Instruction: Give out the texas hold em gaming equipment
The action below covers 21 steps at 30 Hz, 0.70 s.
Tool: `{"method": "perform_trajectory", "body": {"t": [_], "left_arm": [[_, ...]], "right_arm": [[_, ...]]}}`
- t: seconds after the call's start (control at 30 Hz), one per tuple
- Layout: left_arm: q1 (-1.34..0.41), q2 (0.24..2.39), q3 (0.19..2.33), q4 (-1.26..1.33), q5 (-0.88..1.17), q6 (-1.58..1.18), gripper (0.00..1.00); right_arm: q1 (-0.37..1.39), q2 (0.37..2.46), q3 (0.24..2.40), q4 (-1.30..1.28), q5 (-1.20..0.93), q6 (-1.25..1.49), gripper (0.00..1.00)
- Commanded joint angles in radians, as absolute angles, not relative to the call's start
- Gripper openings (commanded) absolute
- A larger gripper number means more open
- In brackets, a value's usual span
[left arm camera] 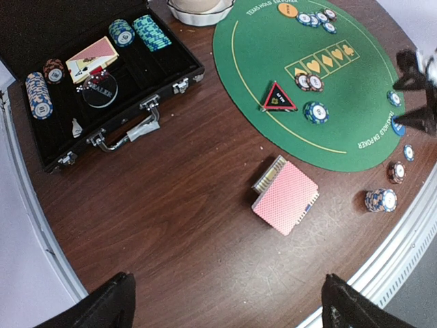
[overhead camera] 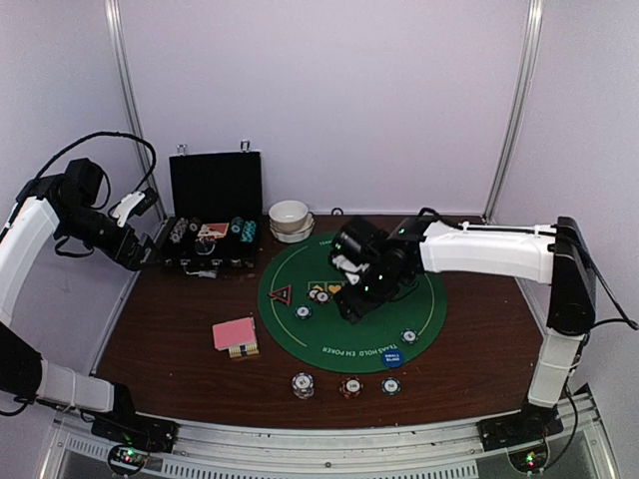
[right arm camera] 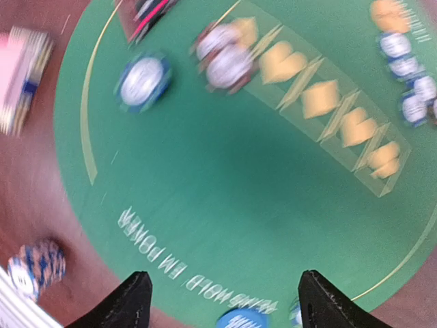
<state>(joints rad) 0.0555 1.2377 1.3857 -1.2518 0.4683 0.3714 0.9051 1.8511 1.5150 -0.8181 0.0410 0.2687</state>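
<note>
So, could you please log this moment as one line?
left pincer open, empty | right pincer open, empty, over green mat | pink card deck beside mat

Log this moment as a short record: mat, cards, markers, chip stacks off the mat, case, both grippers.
mat: round green mat, middle of the table
cards: pink-backed deck on bare table, left of the mat, not touching it
markers: red triangle on the mat's left side; blue disc at its near edge; orange disc near its far edge
off the mat: three chip stacks in a row along the near side
case: black, open, back left, with chips and cards inside
left gripper: open, empty
right gripper: open, empty, over the mat
</note>
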Motion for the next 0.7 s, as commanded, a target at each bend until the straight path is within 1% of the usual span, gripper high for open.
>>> {"method": "perform_trajectory", "body": {"t": [0.0, 0.2, 0.4, 0.57, 0.67], "left_arm": [[0.063, 1.220, 1.393, -1.251, 0.475, 0.391, 0.98], [0.063, 1.217, 1.390, -1.253, 0.475, 0.388, 0.97], [0.063, 1.216, 1.397, -1.263, 0.471, 0.388, 0.98], [0.063, 1.216, 1.399, -1.264, 0.470, 0.388, 0.98], [0.063, 1.218, 1.398, -1.265, 0.474, 0.386, 0.98]], "right_arm": [[1.032, 1.796, 1.395, -0.842, 0.007, 0.306, 0.79], [1.189, 1.822, 1.327, -0.830, -0.070, 0.340, 0.82], [1.216, 1.860, 1.308, -0.816, -0.097, 0.339, 0.83], [1.216, 1.868, 1.307, -0.814, -0.111, 0.335, 0.79], [1.216, 1.870, 1.300, -0.810, -0.113, 0.333, 0.74]]}}
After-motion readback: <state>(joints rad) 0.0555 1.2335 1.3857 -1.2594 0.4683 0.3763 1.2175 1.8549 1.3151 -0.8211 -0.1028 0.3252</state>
